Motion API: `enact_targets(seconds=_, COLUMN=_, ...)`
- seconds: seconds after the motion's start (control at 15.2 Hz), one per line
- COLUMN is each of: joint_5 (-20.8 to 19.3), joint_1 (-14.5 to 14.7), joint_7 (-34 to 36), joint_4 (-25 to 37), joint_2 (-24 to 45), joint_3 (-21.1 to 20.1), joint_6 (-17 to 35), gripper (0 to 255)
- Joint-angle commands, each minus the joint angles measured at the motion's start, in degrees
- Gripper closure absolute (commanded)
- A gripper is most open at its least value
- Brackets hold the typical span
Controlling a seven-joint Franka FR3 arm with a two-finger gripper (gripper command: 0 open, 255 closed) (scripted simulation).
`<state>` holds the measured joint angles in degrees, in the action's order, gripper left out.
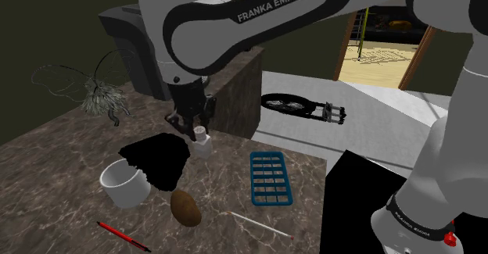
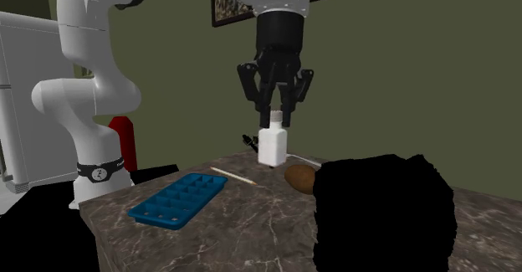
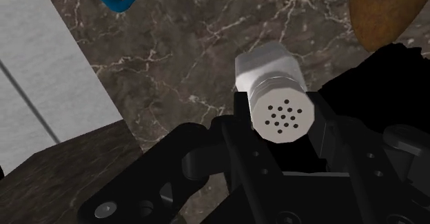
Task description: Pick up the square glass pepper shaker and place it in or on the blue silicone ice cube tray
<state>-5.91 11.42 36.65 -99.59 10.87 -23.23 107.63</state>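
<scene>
Black gripper pointing straight down, its fingers drawn in to pinch the perforated cap of the white square pepper shaker. The shaker stands upright on the marble tabletop, directly beneath the hand. Blue ice cube tray lies flat, apart from the hand on the side toward the robot's stand, so the carry likely runs that way.

My gripper is reading all black. The shaker is showing pale grey-white, its cap dotted with dark holes. The tray is showing blue. The counter is showing dark brown marble with white veining. The cup is rendering white, the pencil red.
</scene>
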Motion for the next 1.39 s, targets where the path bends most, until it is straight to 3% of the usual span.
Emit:
enact_targets(seconds=0.0, joint_5=1.9, joint_1=-1.3, joint_7=-1.7, joint_4=-5.5, joint_2=-4.8, joint_3=0.1, joint_6=1.2, gripper=255)
enact_targets(seconds=0.4, joint_5=7.7, joint_1=-3.0, joint_7=-7.3, joint_4=-20.2, joint_2=-19.8, joint_3=1.8, joint_6=2.1, gripper=255)
enact_targets(seconds=0.92, joint_5=12.3, joint_1=-2.2, joint_7=-14.1, joint_4=-35.7, joint_2=-39.2, joint_3=6.5, joint_6=-1.4, gripper=255)
enact_targets(seconds=1.32, joint_5=12.6, joint_1=-2.0, joint_7=-14.0, joint_4=-39.6, joint_2=-38.3, joint_3=6.0, joint_6=3.5, gripper=255)
